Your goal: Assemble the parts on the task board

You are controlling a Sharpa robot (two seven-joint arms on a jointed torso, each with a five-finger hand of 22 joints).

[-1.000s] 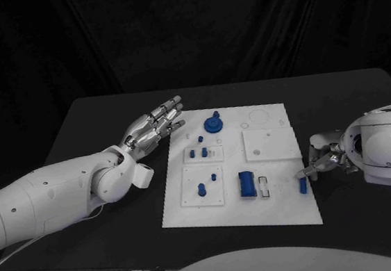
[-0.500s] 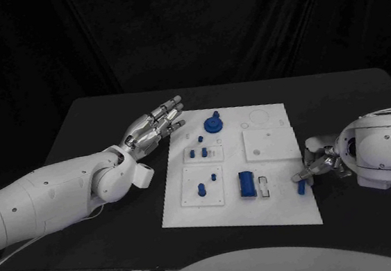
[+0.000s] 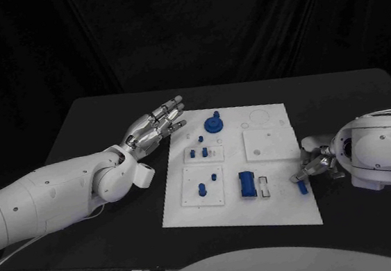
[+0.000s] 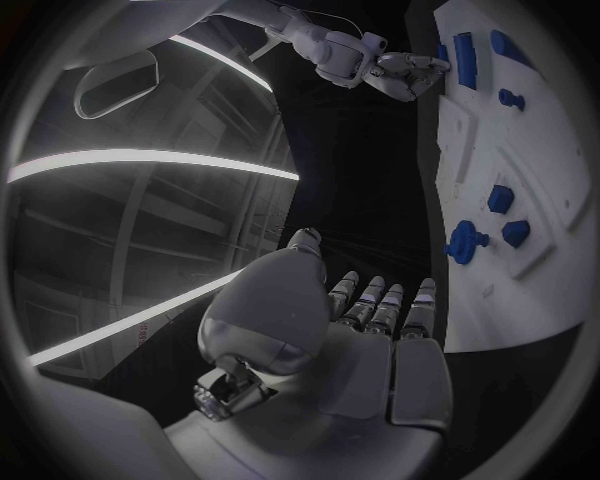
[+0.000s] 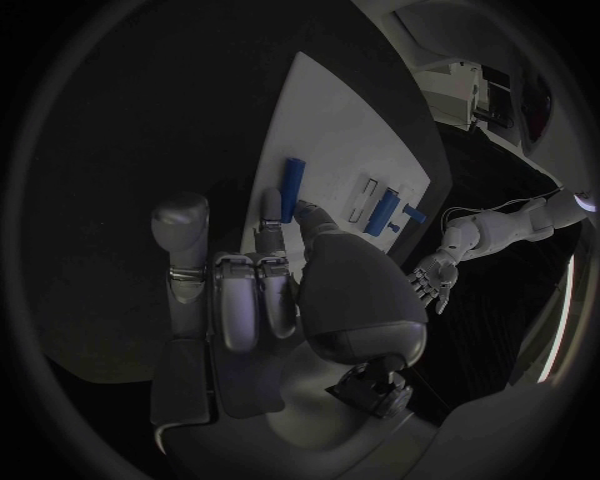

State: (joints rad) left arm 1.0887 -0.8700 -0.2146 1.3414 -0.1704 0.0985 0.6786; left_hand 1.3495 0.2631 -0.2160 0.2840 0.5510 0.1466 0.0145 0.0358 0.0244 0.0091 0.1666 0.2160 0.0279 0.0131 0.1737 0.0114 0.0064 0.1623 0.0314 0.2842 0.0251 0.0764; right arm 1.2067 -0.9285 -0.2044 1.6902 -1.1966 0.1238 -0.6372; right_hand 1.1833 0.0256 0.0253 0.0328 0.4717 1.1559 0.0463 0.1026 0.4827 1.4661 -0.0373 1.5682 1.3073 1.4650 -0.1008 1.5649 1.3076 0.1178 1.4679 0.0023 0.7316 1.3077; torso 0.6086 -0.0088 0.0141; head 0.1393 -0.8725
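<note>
Black tabletop [image 3: 101, 116] carried the board [image 3: 268, 144]; the right hand [image 3: 314, 165] pinched a blue peg [image 3: 303, 186] at the board's right edge; the left hand [image 3: 153, 125] hovered open, empty, beside the board; seating probably came next, needing careful alignment over a hole.

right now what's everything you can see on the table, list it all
table: one, black, under everything.
task board: one, white, middle of the table, with raised white square plates on it.
round knobbed part: one, blue, far end of the board.
small pegs: a few, blue, left half of the board between the far end and the near end; exact count hard to tell.
block part: one, blue, near middle of the board, beside a pale slot.
bar part: one, blue, at the board's right edge by the right hand's fingertips; contact unclear.
left hand: silver, fingers apart, holding nothing, left of the board.
right hand: silver, at the board's right edge.
</note>
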